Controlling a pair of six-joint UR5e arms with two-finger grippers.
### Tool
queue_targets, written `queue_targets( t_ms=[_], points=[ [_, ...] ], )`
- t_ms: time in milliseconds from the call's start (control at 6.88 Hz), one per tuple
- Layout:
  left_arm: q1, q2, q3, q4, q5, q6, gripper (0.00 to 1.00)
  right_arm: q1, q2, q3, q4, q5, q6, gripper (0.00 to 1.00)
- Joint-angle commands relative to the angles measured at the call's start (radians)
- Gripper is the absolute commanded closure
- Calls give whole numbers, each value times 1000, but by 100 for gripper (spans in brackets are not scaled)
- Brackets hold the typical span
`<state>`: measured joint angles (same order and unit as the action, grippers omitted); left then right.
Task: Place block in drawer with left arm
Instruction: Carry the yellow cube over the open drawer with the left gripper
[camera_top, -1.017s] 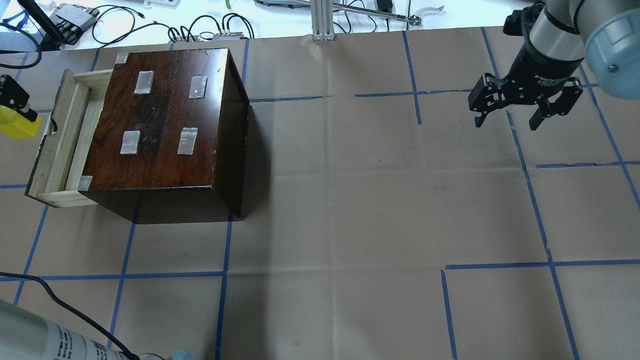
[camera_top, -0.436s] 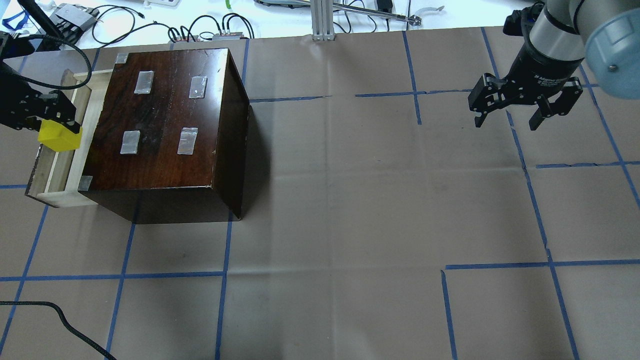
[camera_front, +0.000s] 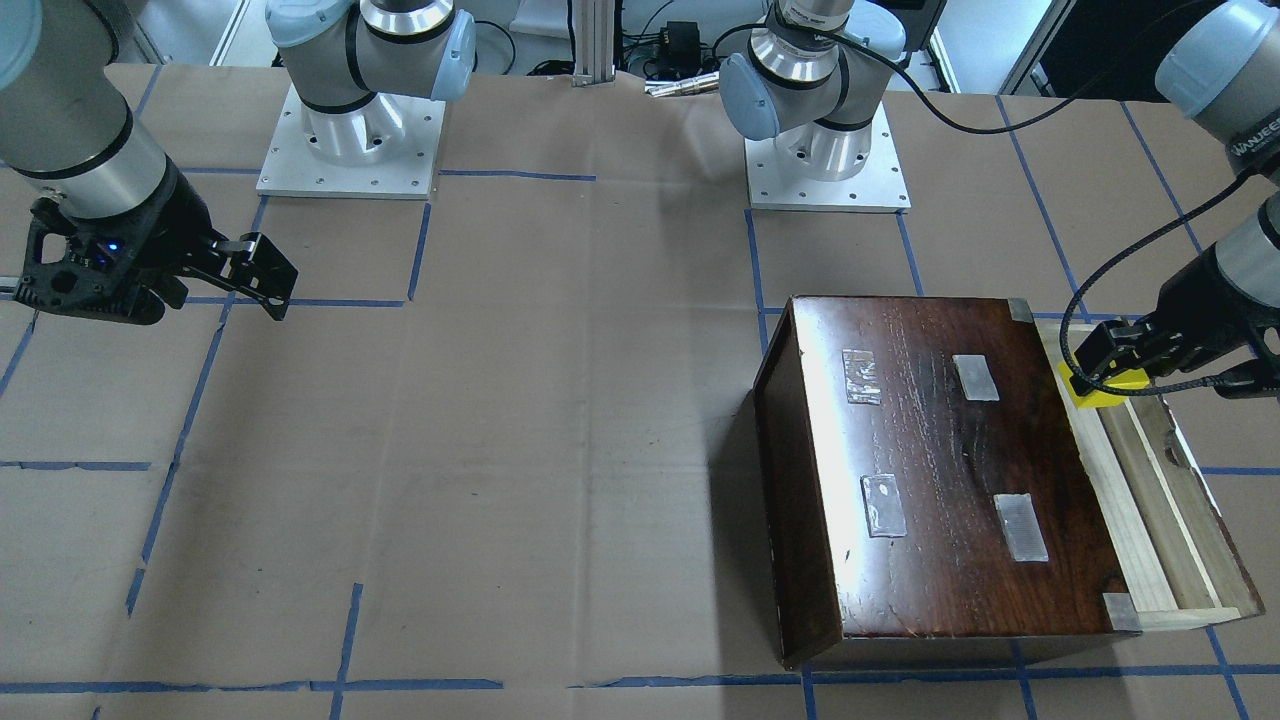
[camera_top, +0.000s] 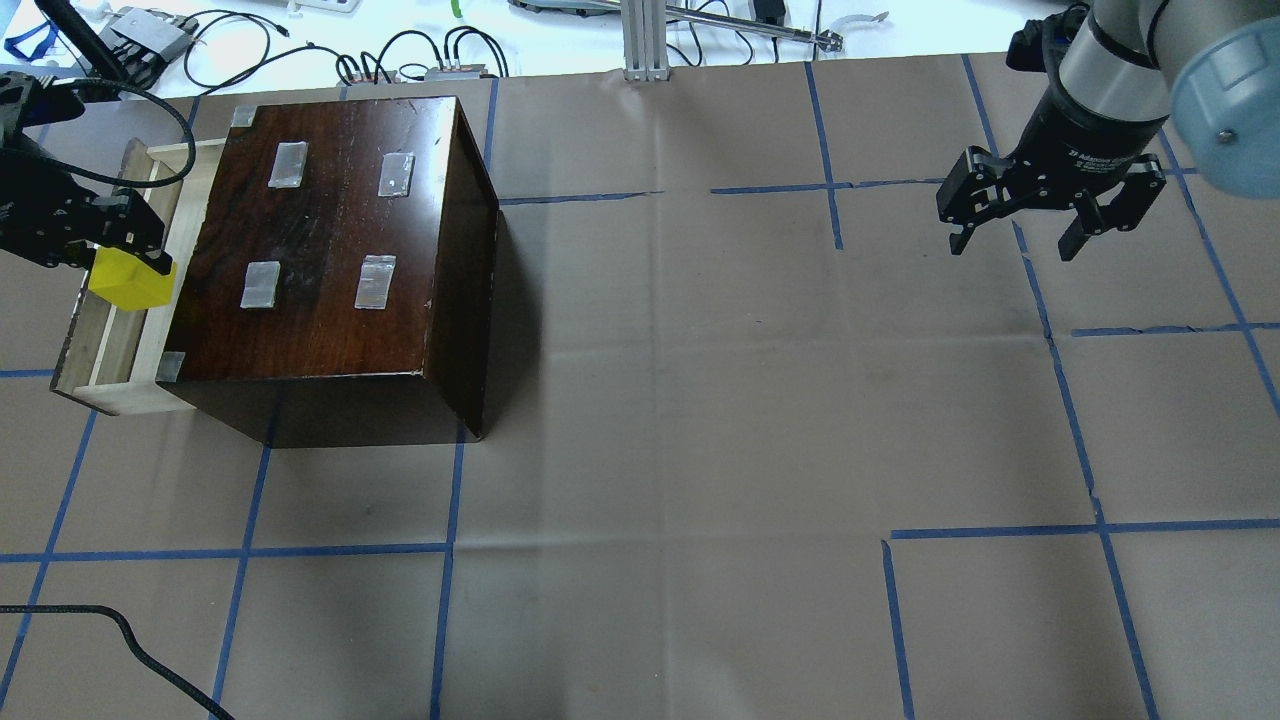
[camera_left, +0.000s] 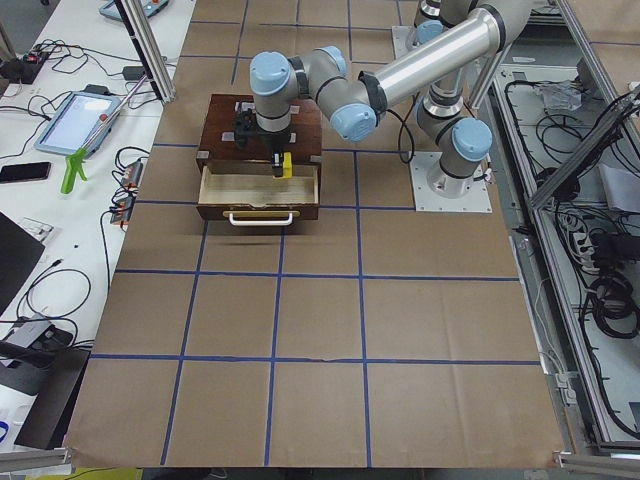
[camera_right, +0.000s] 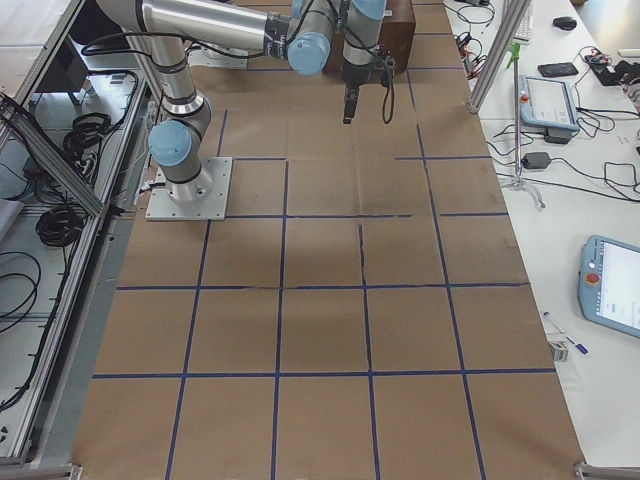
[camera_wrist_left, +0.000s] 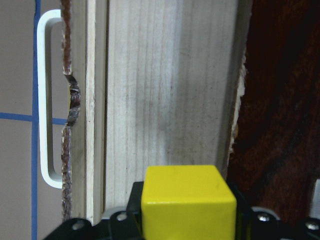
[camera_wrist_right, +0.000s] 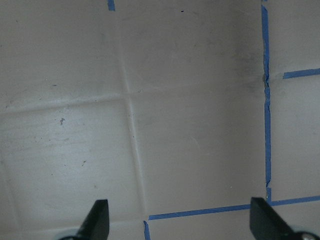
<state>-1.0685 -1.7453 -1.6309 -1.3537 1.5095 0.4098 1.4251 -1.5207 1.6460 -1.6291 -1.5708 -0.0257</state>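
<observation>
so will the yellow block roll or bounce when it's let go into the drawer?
Probably won't roll: the block is a flat-faced cube. It looks rigid, with crisp edges where the fingers clamp it. It is small, so likely light, and it could hop a little on the bare wood floor of the drawer.

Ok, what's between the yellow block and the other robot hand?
Overhead view: the wooden box next to the block, then bare brown paper with blue tape up to the right gripper.
</observation>
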Motion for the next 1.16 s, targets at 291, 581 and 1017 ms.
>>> queue_targets(
  t_ms=[291, 581, 1017],
  points=[
    [8, -66, -1, 19, 58, 47, 73, 0, -1, 0, 0, 0, 0, 0],
    [8, -74, 0, 21, 54, 52, 60, 0, -1, 0, 0, 0, 0, 0],
    [8, -76, 20, 21, 47, 49, 2, 0, 1, -2, 0, 0, 1, 0]
  ],
)
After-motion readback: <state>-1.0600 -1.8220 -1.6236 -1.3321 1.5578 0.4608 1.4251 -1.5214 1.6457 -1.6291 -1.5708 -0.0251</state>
